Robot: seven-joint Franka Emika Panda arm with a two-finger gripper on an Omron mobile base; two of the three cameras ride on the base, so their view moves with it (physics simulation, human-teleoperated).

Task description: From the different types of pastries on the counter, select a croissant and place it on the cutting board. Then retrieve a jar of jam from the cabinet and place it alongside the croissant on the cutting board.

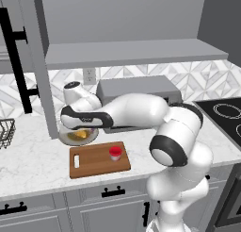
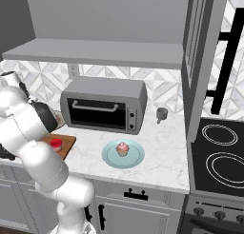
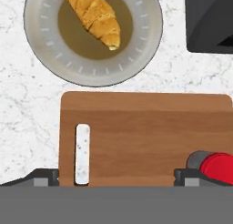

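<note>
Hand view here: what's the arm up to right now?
The gripper hangs open over the cutting board, holding nothing. The croissant is not yet on the board: it lies on a grey plate on the counter, just past the board's edge. The jar of jam already stands on the board, at the end away from the white slot handle. The pink cupcake sits on its own plate in front of the toaster oven.

Left base view: behind-left, looking forward and down, moderately near the cutting board (image 1: 99, 159).
Right base view: behind-right, same surface (image 2: 162, 133) and board.
Hand view: close, straight down on board and plate (image 3: 145, 50).
</note>
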